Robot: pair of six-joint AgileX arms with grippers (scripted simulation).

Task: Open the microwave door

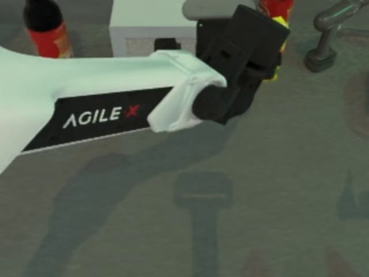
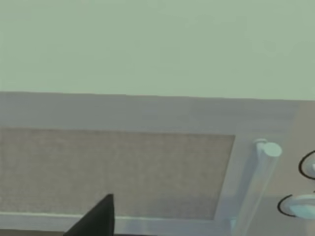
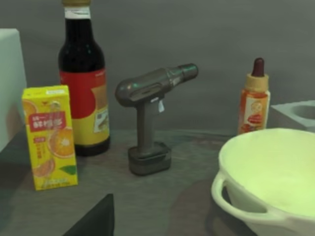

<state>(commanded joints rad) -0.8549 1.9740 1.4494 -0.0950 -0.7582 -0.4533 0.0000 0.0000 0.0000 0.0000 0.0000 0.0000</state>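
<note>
Microwave door sits at the table's far edge in the top view, shut flush with the microwave; its handle runs vertically along the door's knob-side edge. Left gripper is directly in front and nearer than the parked right arm; finger state cannot be told. Judged requirement: shift toward the handle, avoiding the yellow carton beside the oven.

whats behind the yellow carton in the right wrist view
A dark bottle with a red and yellow label stands just behind the yellow carton. The carton covers the bottle's lower left part; whatever sits lower behind it cannot be seen.
</note>
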